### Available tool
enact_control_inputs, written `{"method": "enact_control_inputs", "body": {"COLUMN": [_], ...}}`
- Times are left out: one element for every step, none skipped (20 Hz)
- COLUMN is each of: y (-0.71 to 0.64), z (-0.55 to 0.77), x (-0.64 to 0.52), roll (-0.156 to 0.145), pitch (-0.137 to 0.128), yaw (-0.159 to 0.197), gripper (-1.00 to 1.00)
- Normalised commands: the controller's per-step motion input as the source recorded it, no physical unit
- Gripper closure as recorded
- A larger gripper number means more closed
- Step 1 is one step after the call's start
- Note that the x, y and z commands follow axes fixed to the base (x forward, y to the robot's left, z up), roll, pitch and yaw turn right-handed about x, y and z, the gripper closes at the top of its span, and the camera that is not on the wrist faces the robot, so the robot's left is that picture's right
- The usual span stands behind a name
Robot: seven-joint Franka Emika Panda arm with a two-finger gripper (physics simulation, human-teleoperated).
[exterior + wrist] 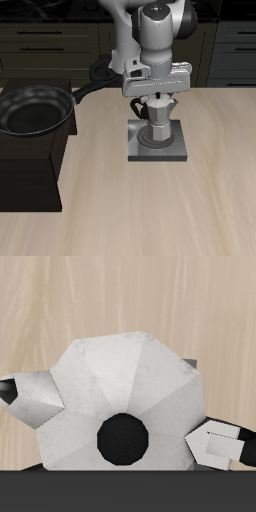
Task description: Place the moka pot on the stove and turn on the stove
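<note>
Dark cabinets point(45, 45) with drawer fronts fill the background behind a pale wooden counter point(150, 215). On this counter I count one moka pot point(158, 122), one stove point(158, 143), one black frying pan point(35, 108) and one large black block point(30, 165). The frying pan rests on top of the block, and its handle points toward the arm.

The moka pot stands upright on the round burner in the middle of the stove, which lies about in the centre of the counter.

The white arm point(150, 35) comes down from the back, with its wrist pointing straight down above the pot. The pincer point(157, 103) sits at the top of the pot. In the wrist view, the silver faceted lid point(120, 391) with its black knob point(122, 439) fills most of the picture, and one fingertip point(225, 446) is seen just beside the edge of the lid. Whether the fingers press on the pot or stand a little apart from it, I cannot tell.
</note>
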Motion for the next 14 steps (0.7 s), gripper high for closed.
{"method": "enact_control_inputs", "body": {"y": [-0.06, -0.11, -0.02, -0.08, -0.11, -0.03, -0.03, -0.05, -0.01, -0.03, -0.09, 0.02, -0.09, -0.11], "z": [-0.10, -0.05, -0.03, -0.06, -0.09, -0.05, -0.11, -0.15, -0.09, -0.11, -0.15, -0.04, -0.09, -0.08], "x": [0.02, -0.04, 0.03, 0.04, 0.06, 0.03, 0.04, 0.00, 0.03, 0.01, 0.02, -0.02, -0.02, -0.05], "roll": [-0.001, -0.017, -0.001, -0.016, -0.018, -0.016, -0.001, -0.029, -0.010, -0.011, -0.025, -0.009, 0.007, -0.052], "pitch": [0.015, -0.002, 0.006, 0.003, 0.035, -0.003, 0.013, 0.031, 0.004, 0.011, 0.044, -0.010, 0.039, 0.008], "yaw": [0.009, 0.013, 0.008, -0.002, -0.032, 0.011, -0.004, -0.022, 0.014, 0.020, -0.032, 0.049, -0.043, -0.002], "gripper": [1.00, 1.00, 1.00, 1.00, 1.00, 1.00, 1.00, 1.00, 1.00, 1.00, 1.00, 1.00, 1.00, 1.00]}}
